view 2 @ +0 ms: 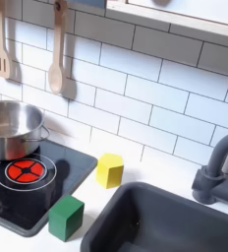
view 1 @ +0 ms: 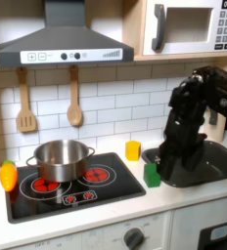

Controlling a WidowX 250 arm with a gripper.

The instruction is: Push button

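Black plastic made up the arm [view 1: 191, 122], which leaned over the sink [view 1: 215, 162] at the first exterior view's right. Its gripper [view 1: 172, 168] hung well above the counter, clear of the green block [view 1: 152, 175]; the dark shapes ran together, so I cannot tell how its jaws stood or whether they held anything.

The buttons [view 1: 79, 197] were a small red cluster on the front strip of the black stove [view 1: 74, 186], well to the left of the gripper in the first exterior view, with the green block standing between them.

One steel pot [view 1: 60, 159] sat at the back of the stove, between the two burners, and two red burner rings showed. One yellow block [view 1: 133, 149] stood behind the stove's right corner by the tiled wall, and one orange toy [view 1: 8, 175] with a green top stood at the stove's left edge. Two wooden utensils, a spatula [view 1: 25, 103] and a spoon [view 1: 74, 99], hung on the wall under the hood [view 1: 63, 41]. A microwave [view 1: 189, 26] sat up at the right.

In the second exterior view the pot [view 2: 12, 129], yellow block [view 2: 110, 169], green block [view 2: 66, 218], sink [view 2: 165, 221] and one grey faucet [view 2: 219, 171] showed.
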